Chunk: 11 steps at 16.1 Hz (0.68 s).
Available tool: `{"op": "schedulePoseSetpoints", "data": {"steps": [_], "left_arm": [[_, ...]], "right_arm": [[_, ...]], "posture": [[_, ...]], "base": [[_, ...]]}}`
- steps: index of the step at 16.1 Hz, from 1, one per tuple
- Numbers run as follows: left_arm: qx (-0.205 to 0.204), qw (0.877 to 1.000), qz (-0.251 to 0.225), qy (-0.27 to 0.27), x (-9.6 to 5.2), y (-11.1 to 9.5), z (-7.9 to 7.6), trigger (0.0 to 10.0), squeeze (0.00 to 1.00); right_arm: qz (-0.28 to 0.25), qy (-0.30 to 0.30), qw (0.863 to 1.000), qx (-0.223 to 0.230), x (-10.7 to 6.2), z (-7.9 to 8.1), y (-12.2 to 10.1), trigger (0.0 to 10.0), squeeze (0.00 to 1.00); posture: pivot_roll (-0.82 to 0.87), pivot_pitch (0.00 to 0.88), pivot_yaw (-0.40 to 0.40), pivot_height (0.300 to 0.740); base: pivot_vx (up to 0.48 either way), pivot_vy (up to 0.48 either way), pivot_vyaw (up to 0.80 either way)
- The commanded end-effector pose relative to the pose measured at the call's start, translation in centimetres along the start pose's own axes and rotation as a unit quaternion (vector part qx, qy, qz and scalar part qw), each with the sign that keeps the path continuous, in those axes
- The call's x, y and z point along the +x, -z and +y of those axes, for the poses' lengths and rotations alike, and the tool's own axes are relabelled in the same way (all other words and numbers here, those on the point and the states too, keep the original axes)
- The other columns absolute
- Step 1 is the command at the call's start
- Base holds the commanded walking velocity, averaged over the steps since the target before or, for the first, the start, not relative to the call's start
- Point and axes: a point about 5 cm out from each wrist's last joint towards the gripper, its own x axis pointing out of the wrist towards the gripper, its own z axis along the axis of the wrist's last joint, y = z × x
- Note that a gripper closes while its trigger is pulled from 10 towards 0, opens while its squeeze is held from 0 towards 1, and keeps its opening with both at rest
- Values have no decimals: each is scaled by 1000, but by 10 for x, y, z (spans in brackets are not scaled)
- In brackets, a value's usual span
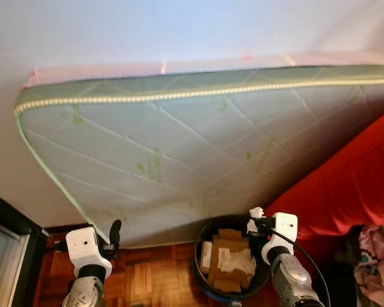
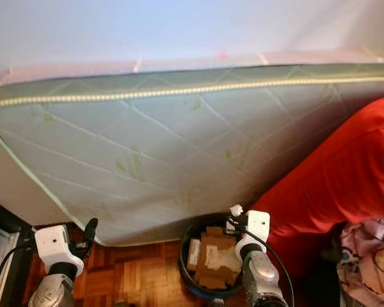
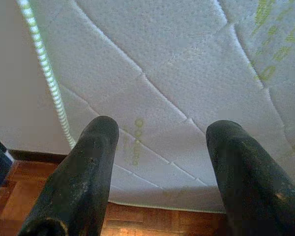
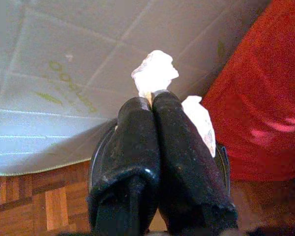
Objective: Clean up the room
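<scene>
The right gripper [image 1: 256, 219], fingers squeezed shut on a white crumpled paper scrap [image 4: 155, 73], sits at the round black bin's [image 1: 203, 272] 1 o'clock rim; the left gripper [image 1: 114, 231] is wide open, holding nothing.

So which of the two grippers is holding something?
The right gripper, shut on a crumpled white paper above the bin; the left gripper is open.

Left gripper [image 3: 157, 162] spread wide; right gripper [image 4: 151, 98] pinched closed
</scene>
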Motion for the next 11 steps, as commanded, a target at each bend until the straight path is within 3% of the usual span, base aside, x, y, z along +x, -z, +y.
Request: {"op": "schedulePoseSetpoints", "data": {"steps": [1,8,11], "left_arm": [[-5,1000,8,-10,-4,1,2,10000,0],[-10,1000,-14,-16,-5,-20,2,10000,0],[-11,1000,-19,-13,-10,-32,-1,10000,0]], "right_arm": [[25,1,1000,-2,-3,-5,8,10000,0],[64,5,998,-13,1,0,10,10000,0],[71,14,997,-11,7,0,2,10000,0]], "posture": [[102,203,-68,670],[139,271,-71,670],[166,344,-76,670]], "base": [[0,0,0],[0,0,0],[0,0,0]]}}
